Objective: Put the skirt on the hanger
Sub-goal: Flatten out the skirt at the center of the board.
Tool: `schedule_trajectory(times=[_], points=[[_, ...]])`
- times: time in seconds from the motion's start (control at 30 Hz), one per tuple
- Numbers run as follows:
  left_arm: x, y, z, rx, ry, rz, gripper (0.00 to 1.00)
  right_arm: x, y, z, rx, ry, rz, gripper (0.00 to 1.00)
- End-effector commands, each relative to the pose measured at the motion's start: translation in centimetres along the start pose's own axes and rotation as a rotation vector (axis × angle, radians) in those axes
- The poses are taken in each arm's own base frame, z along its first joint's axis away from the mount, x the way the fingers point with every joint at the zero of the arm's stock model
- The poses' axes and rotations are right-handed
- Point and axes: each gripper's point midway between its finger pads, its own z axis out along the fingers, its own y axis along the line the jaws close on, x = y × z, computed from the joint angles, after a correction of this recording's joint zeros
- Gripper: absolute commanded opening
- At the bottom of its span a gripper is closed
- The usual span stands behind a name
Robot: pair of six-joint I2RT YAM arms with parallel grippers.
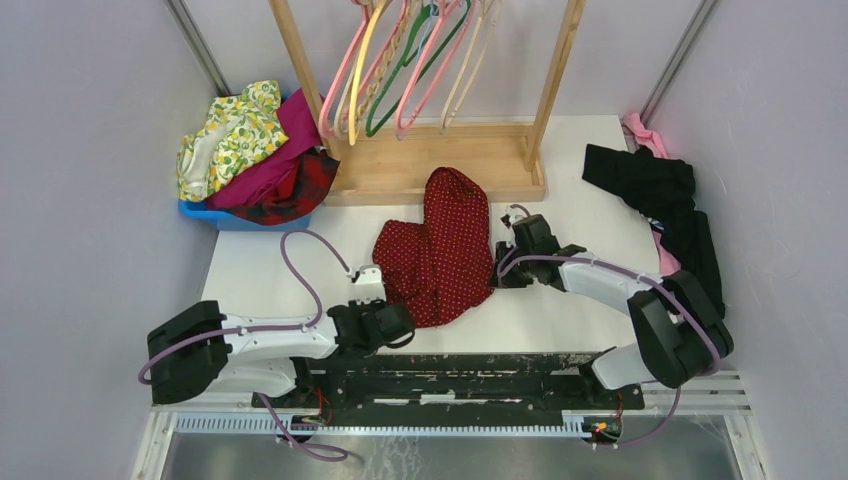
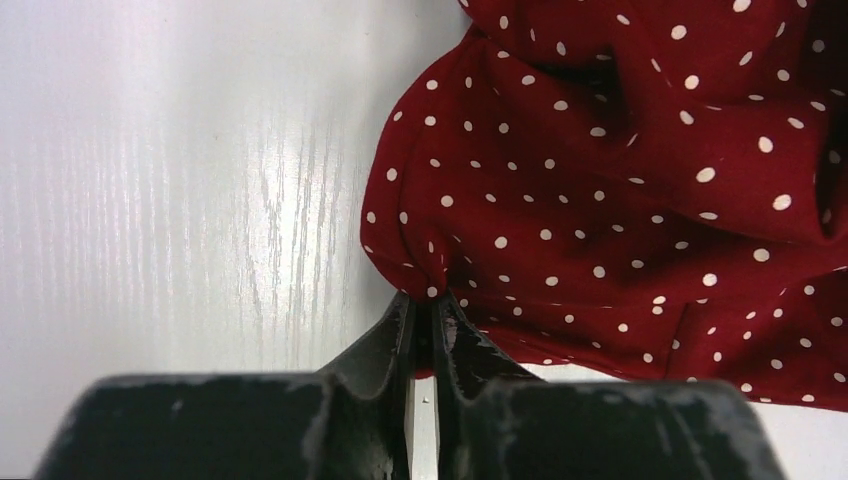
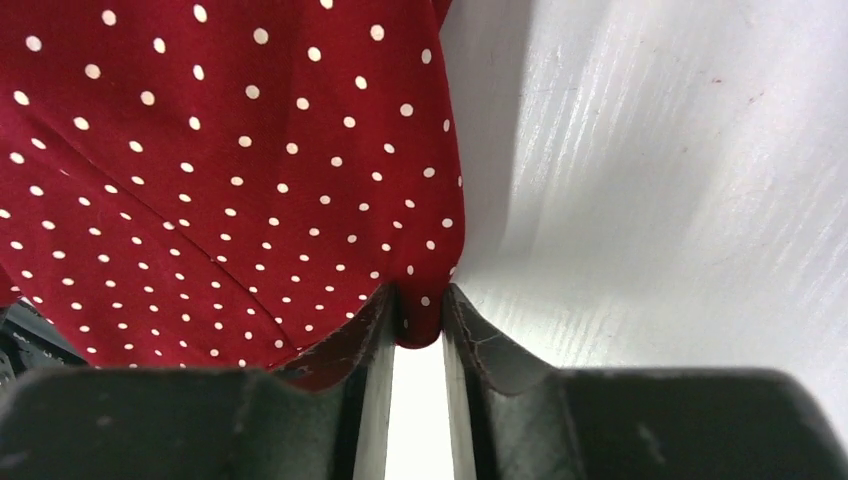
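Pinching opposite edges of the skirt (image 1: pixel 440 245): left gripper (image 2: pixel 425 300) clamped on a fold at its tips, right gripper (image 3: pixel 420 312) still closing on one, probably to lift and spread it. Lying crumpled between both; rack (image 1: pixel 400 165) beyond them, hangers hanging on it.

Plain pale lilac-grey walls (image 1: pixel 90 150) close round a white wood-grain tabletop (image 1: pixel 250 270) on three sides, slanted grey metal poles (image 1: pixel 197 45) in the back corners, a pale wooden rack frame (image 1: pixel 440 165) at the rear, soft even light glinting off the laminate.
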Motion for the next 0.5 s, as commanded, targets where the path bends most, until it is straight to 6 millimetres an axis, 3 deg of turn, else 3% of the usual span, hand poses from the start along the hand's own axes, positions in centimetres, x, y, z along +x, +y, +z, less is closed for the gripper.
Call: schedule_trajectory(times=[0.0,0.17,0.47], points=[[0.6,-0.9,-0.3,0.037,0.042,0.015,0.11,-1.3,1.0,-0.8,-0.029,-0.058,0.008,0.23],[-1.4,-2.0,-2.3,0.092,0.034,0.013,0.09,-2.3,1.8,-3.8,-0.030,-0.100,-0.009,0.02],[-7.8,-3.3,-7.9,0.204,-0.049,-0.041,0.10,-5.1,4.6,-11.0,-0.070,-0.204,-0.039,0.01]])
